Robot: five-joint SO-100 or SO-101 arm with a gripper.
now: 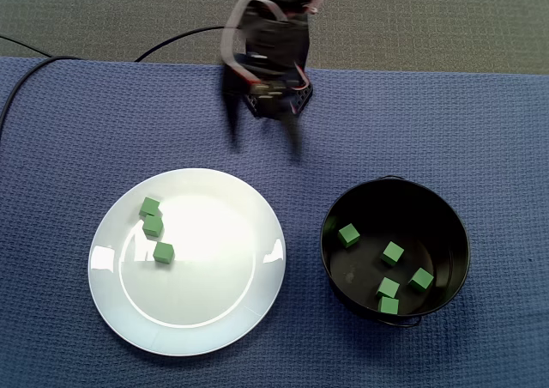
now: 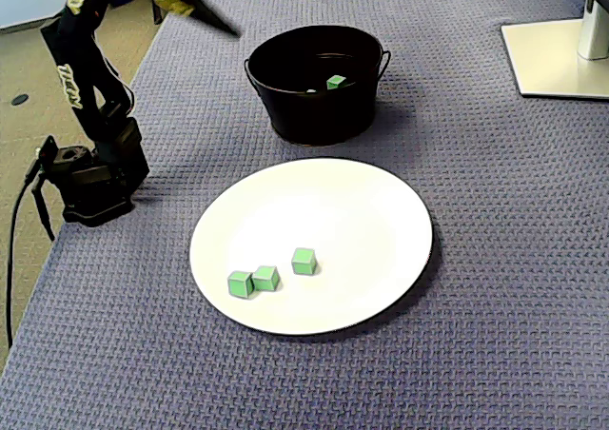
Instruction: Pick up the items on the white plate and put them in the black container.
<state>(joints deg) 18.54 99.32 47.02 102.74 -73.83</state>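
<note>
Between transfers; claw (image 1: 264, 146) spread, empty, above table (image 1: 69, 130). Three green cubes (image 1: 153, 226) to fetch from white plate (image 1: 223, 319). Next: straddle one, clench, carry to black container (image 1: 429, 208).

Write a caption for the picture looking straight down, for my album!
Three green cubes left on the white plate, five in the black container, end effector open above the blue cloth.

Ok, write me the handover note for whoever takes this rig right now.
Gripper: jaws open, empty, blurred, over the blue cloth beyond plate and container.
White plate: three green cubes on its left side in this fixed view.
Black container: five green cubes already inside.
Left: move the three plate cubes into the container.
</note>
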